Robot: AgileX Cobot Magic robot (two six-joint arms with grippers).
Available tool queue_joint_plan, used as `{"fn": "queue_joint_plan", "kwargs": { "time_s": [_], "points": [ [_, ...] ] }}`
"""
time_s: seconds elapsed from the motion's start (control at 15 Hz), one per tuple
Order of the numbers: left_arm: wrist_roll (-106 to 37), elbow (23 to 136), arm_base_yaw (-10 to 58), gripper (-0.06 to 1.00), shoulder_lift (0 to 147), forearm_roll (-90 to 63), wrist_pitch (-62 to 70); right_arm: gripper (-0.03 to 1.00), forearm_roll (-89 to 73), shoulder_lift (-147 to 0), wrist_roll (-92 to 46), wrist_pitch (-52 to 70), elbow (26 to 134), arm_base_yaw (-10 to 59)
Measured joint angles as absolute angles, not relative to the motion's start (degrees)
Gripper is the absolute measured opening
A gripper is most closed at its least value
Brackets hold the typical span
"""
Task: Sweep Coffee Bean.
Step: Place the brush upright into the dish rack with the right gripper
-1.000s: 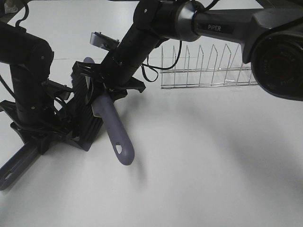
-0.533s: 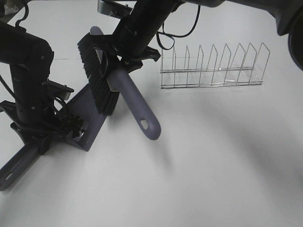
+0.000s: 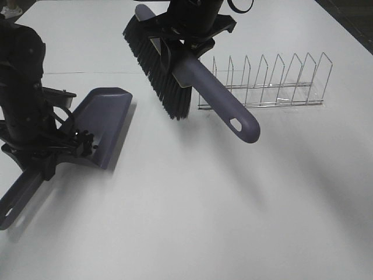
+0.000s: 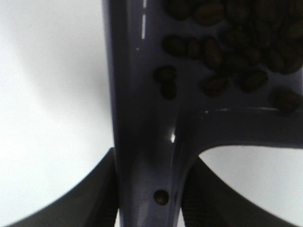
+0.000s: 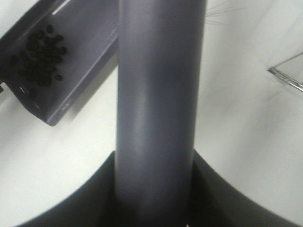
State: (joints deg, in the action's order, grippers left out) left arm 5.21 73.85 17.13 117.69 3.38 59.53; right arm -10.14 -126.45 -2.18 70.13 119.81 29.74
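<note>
Fingers [image 4: 102,201] clamped on smooth purple handles (left: dustpan [image 3: 108,116] with oval coffee beans [image 4: 227,52]; right: brush [image 3: 195,76]).

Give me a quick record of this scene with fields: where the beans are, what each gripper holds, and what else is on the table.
coffee beans: clustered inside the dustpan, toward its handle end
dustpan: purple, on the left side of the white table
left gripper: shut on the dustpan's handle
brush: purple handle, black bristles, held in the air next to the wire rack
right gripper: shut on the brush's handle
wire rack: standing on the table, at the back right
</note>
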Motion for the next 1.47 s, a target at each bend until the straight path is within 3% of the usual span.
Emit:
{"fn": "queue_joint_plan", "kwargs": {
  "time_s": [0.27,0.6,0.87,1.27,1.47],
  "points": [
    [5.27,73.85,14.27,0.33,114.65,1.78,61.19,0.31,-4.98,-122.56,2.06,70.24,117.51,29.74],
    [5.39,73.85,13.92,0.33,113.16,1.78,61.36,0.31,1.60,-112.01,2.35,70.19,103.13,29.16],
    [5.39,73.85,13.92,0.33,112.41,1.78,60.05,0.31,1.83,-102.16,4.87,70.30,84.86,20.00],
    [7.33,73.85,13.92,0.33,112.36,1.78,57.87,0.31,1.95,-101.18,8.48,67.04,74.48,6.59],
    [7.62,73.85,13.92,0.33,112.36,1.78,57.75,0.31,2.98,-101.64,9.74,65.49,74.48,4.01]
  ]
}}
